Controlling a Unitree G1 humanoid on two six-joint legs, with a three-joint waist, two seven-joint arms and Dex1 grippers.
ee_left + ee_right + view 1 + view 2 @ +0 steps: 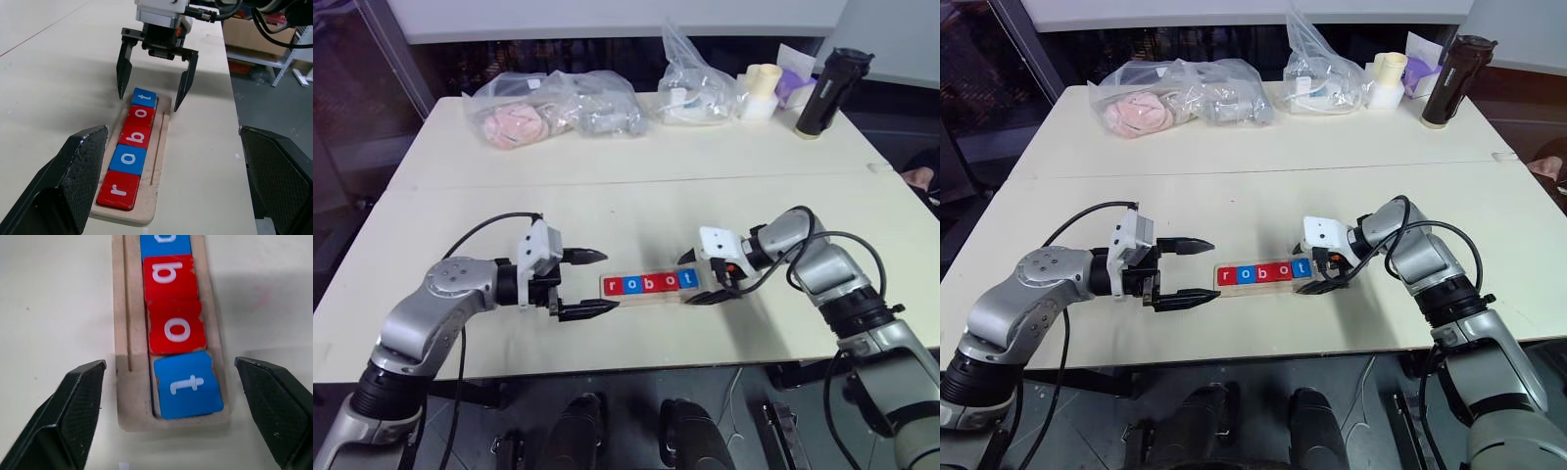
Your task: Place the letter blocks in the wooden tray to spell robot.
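Observation:
The wooden tray [652,295] lies near the table's front edge, between my two grippers. Five letter blocks sit in it in a row reading robot: red r [613,286], blue o [630,285], red b [649,283], red o [668,281] and blue t [686,279]. My left gripper [611,281] is open, its fingers either side of the tray's r end. At the other end my right gripper [685,281] is open too, straddling the t block [188,384] with its fingertips [121,93] apart from it. Neither gripper holds anything.
Clear plastic bags [553,103] with soft items lie along the table's far edge, with another bag [695,83] beside them. A white cup [759,93], a purple box [793,83] and a black bottle [824,93] stand at the far right corner.

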